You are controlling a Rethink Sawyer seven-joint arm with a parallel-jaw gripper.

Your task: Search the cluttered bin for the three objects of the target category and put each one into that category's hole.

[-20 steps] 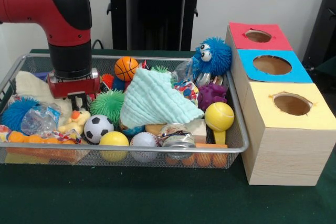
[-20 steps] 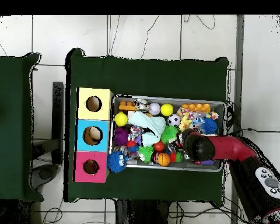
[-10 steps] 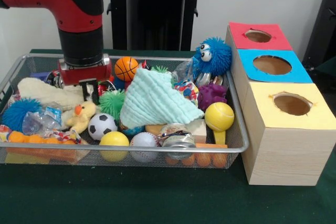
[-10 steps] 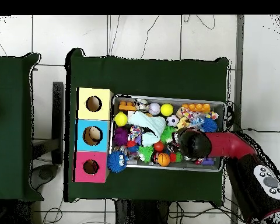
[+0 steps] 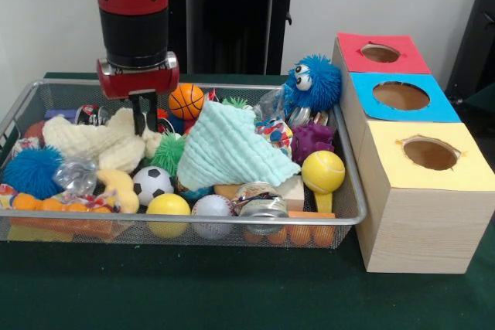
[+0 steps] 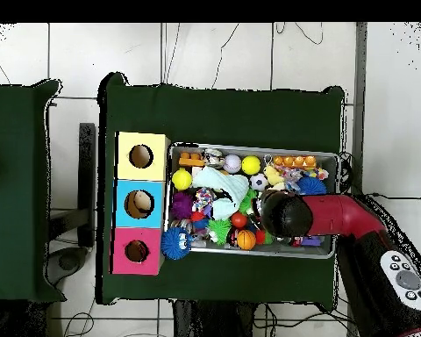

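Note:
The silver wire-mesh bin [image 5: 232,220] is full of toys; it also shows in the overhead view [image 6: 240,146]. My gripper [image 5: 144,120] hangs over the bin's left half, its tips at the top edge of a cream fuzzy cloth [image 5: 97,143]. It looks shut on that cloth. A small yellow plush [image 5: 120,191] lies just in front. The red-topped hole [image 5: 380,52] is on the farthest wooden box, also seen overhead [image 6: 136,251]. The bear and the tiger are hidden. Overhead, my arm [image 6: 282,213] covers the gripper.
A mint cloth [image 5: 228,148] covers the bin's middle. A blue spiky googly-eyed ball [image 5: 313,83] and a purple plush [image 5: 312,141] sit at the bin's right end. An orange basketball [image 5: 186,100] lies right of my gripper. The blue-topped hole [image 5: 401,96] and yellow-topped hole [image 5: 430,152] are nearer.
My gripper has risen and moved right, toward the basketball. The cream cloth has shifted right with it and bunched up. The yellow plush has slid down toward the front rim.

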